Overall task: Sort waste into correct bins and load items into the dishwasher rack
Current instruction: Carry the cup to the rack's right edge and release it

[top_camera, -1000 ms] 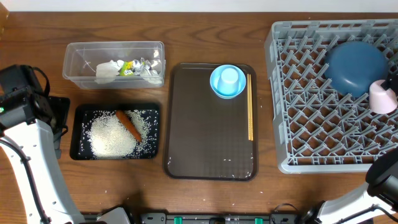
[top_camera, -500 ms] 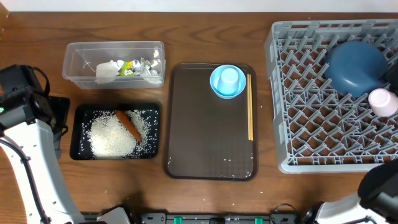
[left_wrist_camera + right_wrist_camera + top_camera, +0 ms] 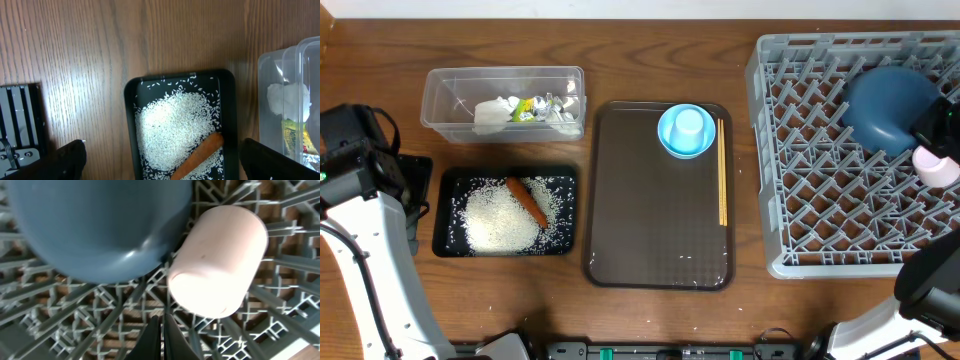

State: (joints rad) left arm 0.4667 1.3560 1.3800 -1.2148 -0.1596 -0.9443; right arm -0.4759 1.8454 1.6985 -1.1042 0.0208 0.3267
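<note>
A pale cup (image 3: pixel 217 260) lies on its side on the grey dishwasher rack (image 3: pixel 840 230), against the dark blue bowl (image 3: pixel 890 105). My right gripper (image 3: pixel 161 330) is shut and empty just short of the cup, over the rack's grid. The light blue bowl (image 3: pixel 686 131) and the chopsticks (image 3: pixel 723 175) rest on the brown serving tray (image 3: pixel 650 220). The black tray (image 3: pixel 445 245) holds the rice (image 3: pixel 500 222) and the carrot (image 3: pixel 527 200). Inside the clear tub (image 3: pixel 450 95) are the napkin (image 3: pixel 495 113) and wrappers (image 3: pixel 535 107). My left gripper (image 3: pixel 172 162) is open above the black tray.
The left arm (image 3: pixel 360 160) stands at the table's left edge beside the black tray. The right arm's base (image 3: pixel 930 290) is at the lower right corner, in front of the rack. Bare wood lies between the serving tray and the rack.
The right gripper has shut with nothing between its fingers. The cup has settled slightly nearer in the rack. The left arm has not moved.
</note>
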